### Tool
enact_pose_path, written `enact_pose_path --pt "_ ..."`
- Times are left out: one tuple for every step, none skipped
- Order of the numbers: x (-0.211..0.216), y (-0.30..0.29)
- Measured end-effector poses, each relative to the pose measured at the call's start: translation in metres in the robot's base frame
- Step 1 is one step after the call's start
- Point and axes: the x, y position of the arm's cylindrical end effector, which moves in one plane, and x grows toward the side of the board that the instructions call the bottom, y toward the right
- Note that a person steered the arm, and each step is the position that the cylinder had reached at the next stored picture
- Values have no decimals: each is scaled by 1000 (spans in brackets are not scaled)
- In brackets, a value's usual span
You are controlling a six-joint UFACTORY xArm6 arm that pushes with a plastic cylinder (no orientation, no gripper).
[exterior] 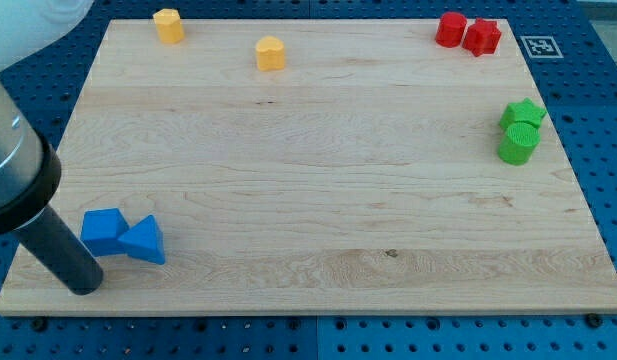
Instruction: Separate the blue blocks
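Note:
Two blue blocks touch each other at the view's bottom left: a blue cube (103, 230) on the left and a blue triangular block (143, 241) on its right. My tip (85, 287) rests on the wooden board just below and left of the blue cube, very close to it. The dark rod rises from the tip toward the view's upper left.
A yellow block (169, 25) and a second yellow block (271, 53) sit at the view's top left. A red cylinder (450, 29) touches a red star-like block (482, 37) at top right. A green star (524, 113) touches a green cylinder (517, 145) at the right edge.

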Motion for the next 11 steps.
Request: enact_pose_path --pt "-10 -1" --pt "-26 -4" --pt "-38 -4" --pt "-55 3" --pt "-68 32" --pt "-90 73" --pt "-115 91" --pt "-100 100" --pt "-93 91" --pt "-105 63" --pt "-106 45"
